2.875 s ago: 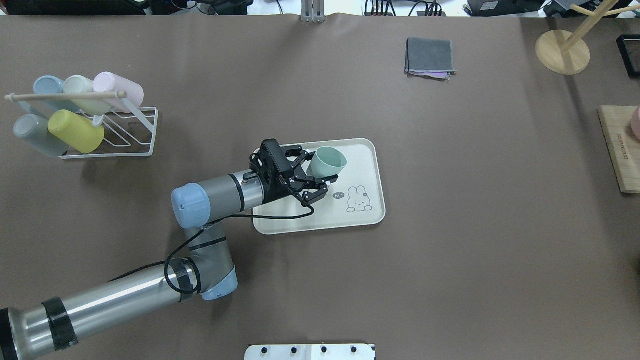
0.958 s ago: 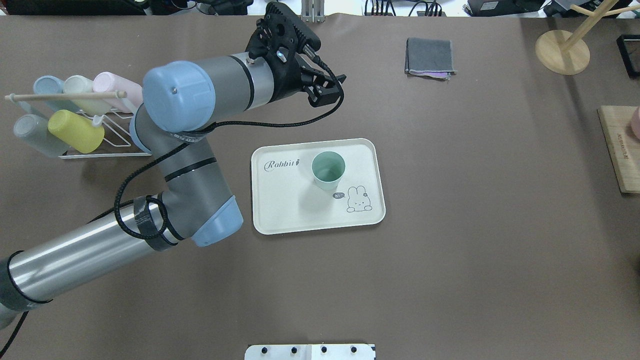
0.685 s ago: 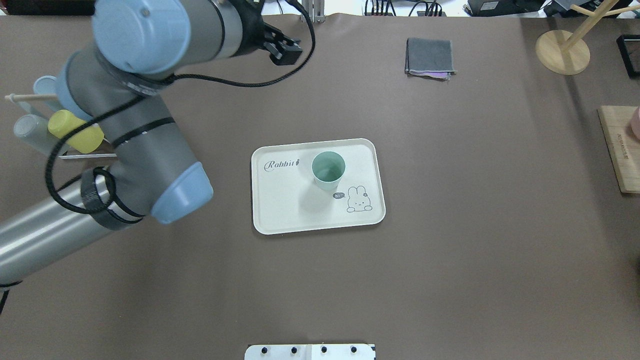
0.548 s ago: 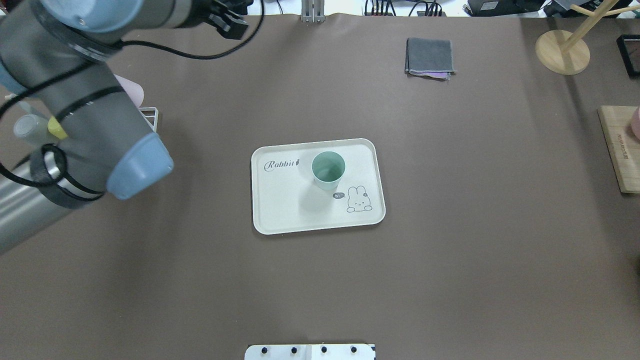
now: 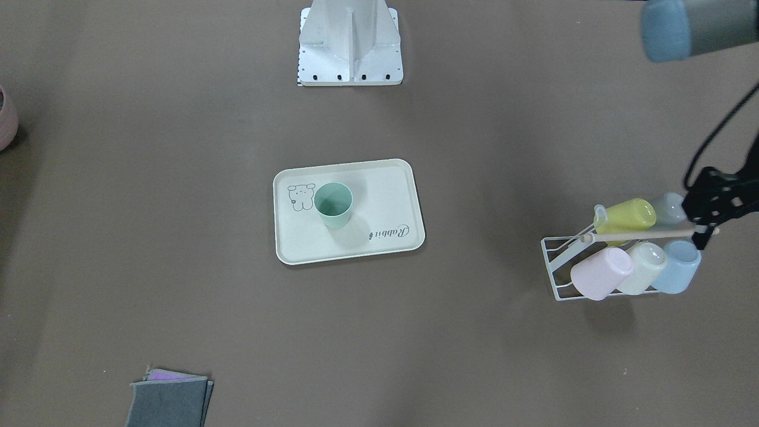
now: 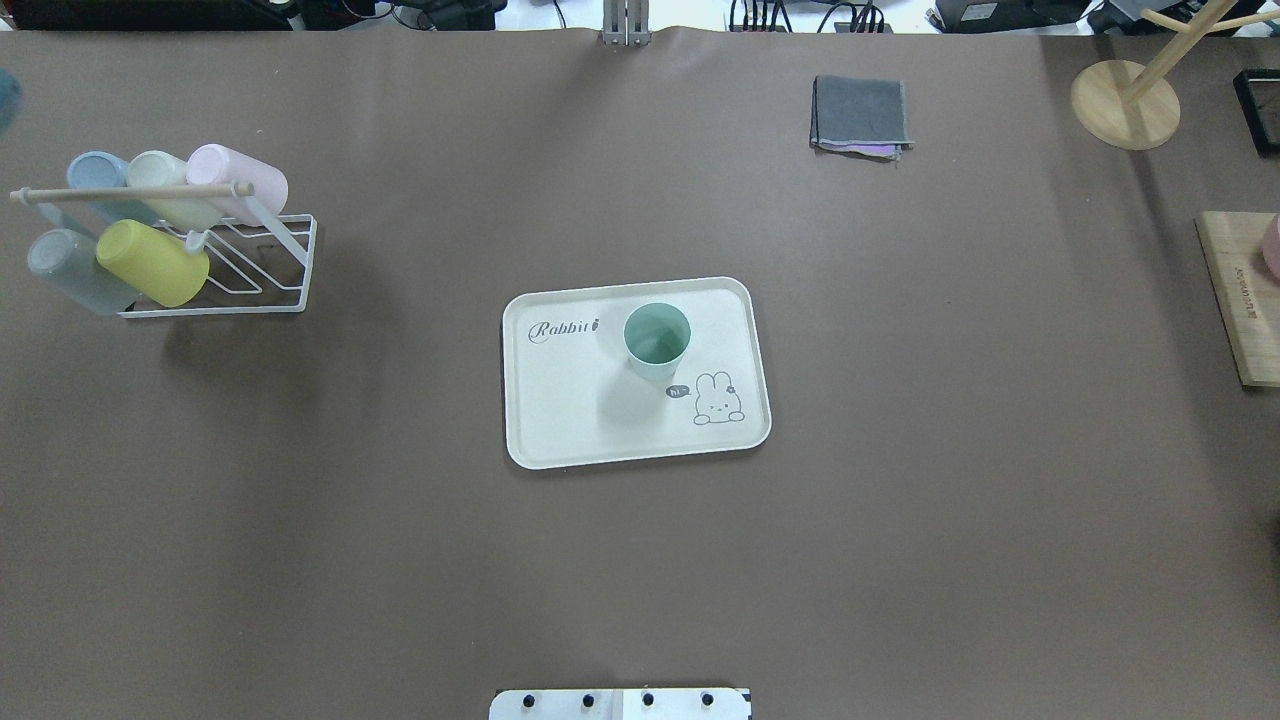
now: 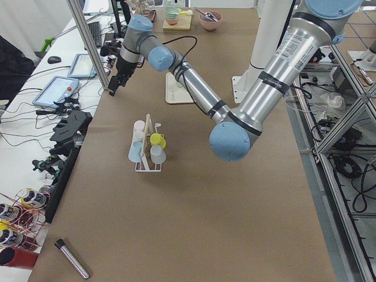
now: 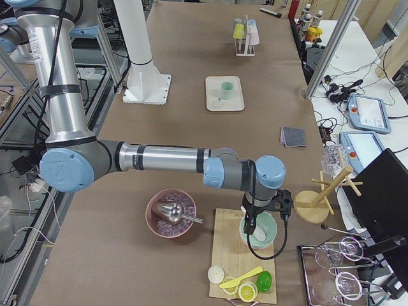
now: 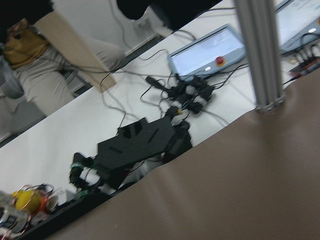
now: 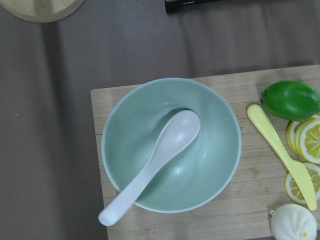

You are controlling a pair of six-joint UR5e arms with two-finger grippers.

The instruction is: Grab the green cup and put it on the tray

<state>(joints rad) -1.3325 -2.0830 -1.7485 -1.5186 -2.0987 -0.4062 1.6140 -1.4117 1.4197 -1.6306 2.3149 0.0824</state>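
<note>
Green cup [image 6: 657, 340] upright and mouth-up on the tray [image 6: 570, 425], at the centre of the overhead view. Sits between the "Rabbit" script and the small animal drawing, well apart from both pincers. Left pincer [image 7: 114, 84] in the upper left of the left-side view, near the long edge of the desk [image 6: 400, 560]. Shows dark and blurred at the right edge of the front-facing view, over the white wire rack [image 6: 300, 250] of pastel cups. Cannot tell the jaw gap there, but holding nothing. Right pincer [image 8: 255, 223] low in the right-side view, above a pale green bowl [image 10: 210, 165] with a white spoon [image 10: 165, 145] in it, on a wooden board [image 10: 250, 210]. Jaws wide open, and empty too. Folded grey cloth [image 6: 860, 112] flat on the desk in the upper right of the overhead view.
</note>
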